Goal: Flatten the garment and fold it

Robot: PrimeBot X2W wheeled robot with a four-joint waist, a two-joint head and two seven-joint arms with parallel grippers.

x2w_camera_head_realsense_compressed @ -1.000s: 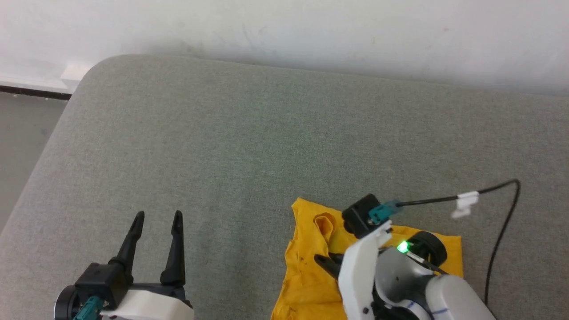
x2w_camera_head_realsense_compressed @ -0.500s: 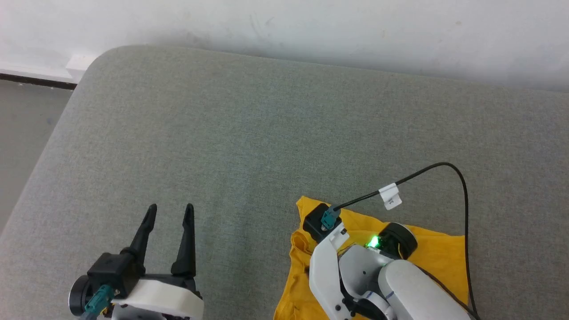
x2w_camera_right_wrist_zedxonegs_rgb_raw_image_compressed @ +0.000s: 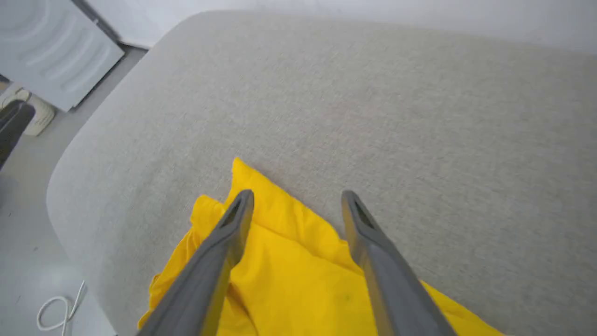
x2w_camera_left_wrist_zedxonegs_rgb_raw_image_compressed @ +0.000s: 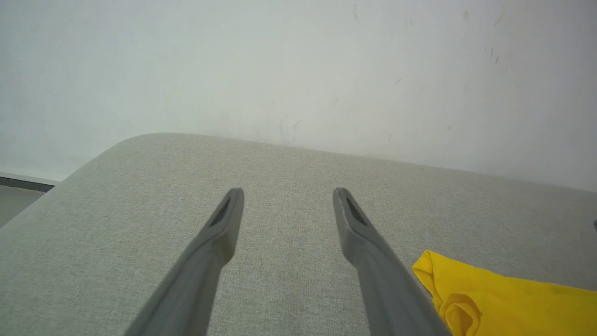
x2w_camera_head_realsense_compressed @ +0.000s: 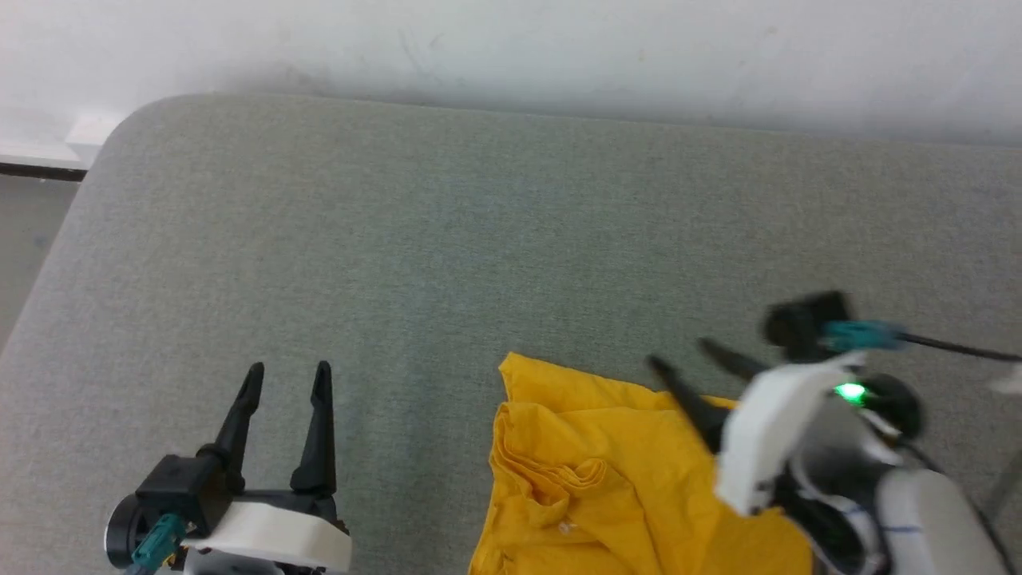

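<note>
right hand [x2w_camera_head_realsense_compressed: 680, 354] just let go and lifted off the yellow garment [x2w_camera_head_realsense_compressed: 607, 471], which lies rumpled by the near edge of the table [x2w_camera_head_realsense_compressed: 399, 239], right and left hand [x2w_camera_head_realsense_compressed: 288, 368] both spread wide and empty, so flattening's far from done

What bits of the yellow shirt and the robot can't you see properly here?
- Yellow T-shirt: head view's bottom edge cuts off its near part; the right arm covers its right side.
- Right pincer: smeared by motion blur in head view.
- Dark shape: cut by right wrist view's left edge; unidentifiable.
- Left wrist view: the left pincer and the picture's edges hide most of the T-shirt.
</note>
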